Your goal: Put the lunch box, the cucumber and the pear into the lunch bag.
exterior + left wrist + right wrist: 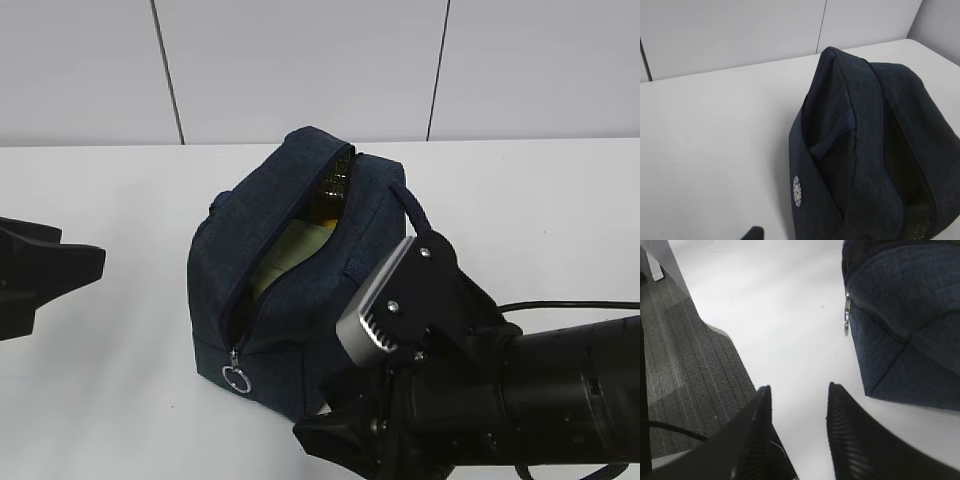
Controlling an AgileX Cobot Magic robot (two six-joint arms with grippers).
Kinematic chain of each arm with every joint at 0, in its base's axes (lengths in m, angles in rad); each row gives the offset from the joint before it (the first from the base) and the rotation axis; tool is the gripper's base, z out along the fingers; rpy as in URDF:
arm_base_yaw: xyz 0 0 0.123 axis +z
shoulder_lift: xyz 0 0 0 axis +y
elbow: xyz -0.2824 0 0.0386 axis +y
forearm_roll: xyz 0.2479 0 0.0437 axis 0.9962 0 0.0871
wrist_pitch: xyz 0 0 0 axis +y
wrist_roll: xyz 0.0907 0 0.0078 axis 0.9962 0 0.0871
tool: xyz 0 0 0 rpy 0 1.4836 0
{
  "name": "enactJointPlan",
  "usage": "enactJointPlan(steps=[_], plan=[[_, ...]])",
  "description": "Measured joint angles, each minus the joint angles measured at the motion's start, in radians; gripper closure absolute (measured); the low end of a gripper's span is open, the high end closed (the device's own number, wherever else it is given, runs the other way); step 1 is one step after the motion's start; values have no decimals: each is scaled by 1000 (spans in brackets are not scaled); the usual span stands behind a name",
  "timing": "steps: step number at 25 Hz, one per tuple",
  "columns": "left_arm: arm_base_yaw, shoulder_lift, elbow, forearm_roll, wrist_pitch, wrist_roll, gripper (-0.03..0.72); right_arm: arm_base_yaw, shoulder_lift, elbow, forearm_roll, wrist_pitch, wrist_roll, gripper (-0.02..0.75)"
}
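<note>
fingers of the right hand stand spread with nothing between them, low over the desk near its front edge, just beside the near corner of the lunch bag. the left hand sits well apart at the far left of the exterior view; only a dark tip shows in its own wrist view, but it is partly open.

the lunch bag stands on the desk with its top zipper open and the ring pull hanging at the near end. through the gap a pale green-yellow shape, likely the lunch box lid, and a dark glossy thing at the far end, possibly the cucumber, can be made out. the pear cannot be picked out with any certainty, and no loose item lies on the desk in these views.

the chief risk seems to be the right arm's bulk: it sits close against the bag's side, so a careless swing could shove or tip the soft bag. a finger could also catch the handle or the ring pull and drag the bag toward the desk edge.
</note>
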Motion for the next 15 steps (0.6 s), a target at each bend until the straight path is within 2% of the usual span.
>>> enactJointPlan(steps=[2, 5, 7, 10, 12, 13, 15], plan=[[0, 0, 0, 0, 0, 0, 358, 12, 0, -6, -101, -25, 114, 439], [0, 0, 0, 0, 0, 0, 378, 69, 0, -8, -361, -150, 419, 440], [0, 0, 0, 0, 0, 0, 388, 126, -5, -8, -587, -275, 682, 440], [0, 0, 0, 0, 0, 0, 395, 194, -8, -8, -1063, -418, 1056, 442], [0, 0, 0, 0, 0, 0, 398, 221, -8, -8, -1327, -467, 1269, 457], [0, 0, 0, 0, 0, 0, 398, 229, -8, -10, -1434, -475, 1356, 468], [0, 0, 0, 0, 0, 0, 400, 231, 3, -10, -1571, -493, 1525, 479]])
